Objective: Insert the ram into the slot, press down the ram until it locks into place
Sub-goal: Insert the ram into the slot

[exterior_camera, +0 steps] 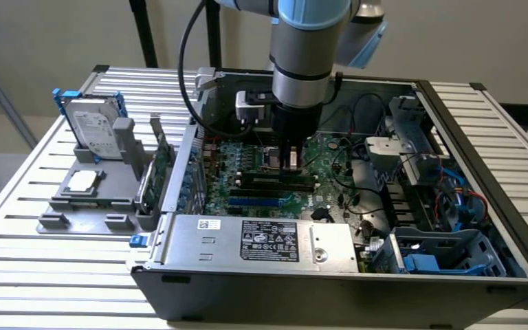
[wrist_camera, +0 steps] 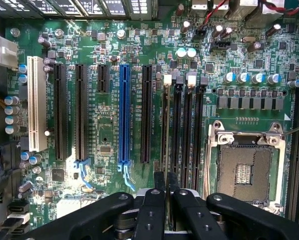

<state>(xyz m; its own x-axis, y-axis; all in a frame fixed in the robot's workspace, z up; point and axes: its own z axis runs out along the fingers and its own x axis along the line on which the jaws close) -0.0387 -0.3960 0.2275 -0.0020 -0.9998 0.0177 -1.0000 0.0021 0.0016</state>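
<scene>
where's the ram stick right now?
The ram stands on edge in the first of the black memory slots, between the gripper fingers, beside the empty processor socket. In the exterior view the gripper sits mid-case over the motherboard.

Arm vertical, wrist straight down; gripper (wrist_camera: pixel 165 186) low, fingers nearly together.

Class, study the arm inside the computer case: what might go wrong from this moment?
1. The memory slots lie close side by side; the ram, edge-on between the fingers, may jam crooked in its own when pressed down.
2. The open CPU socket sits right beside the slots; a sideways slip might strike it.
</scene>
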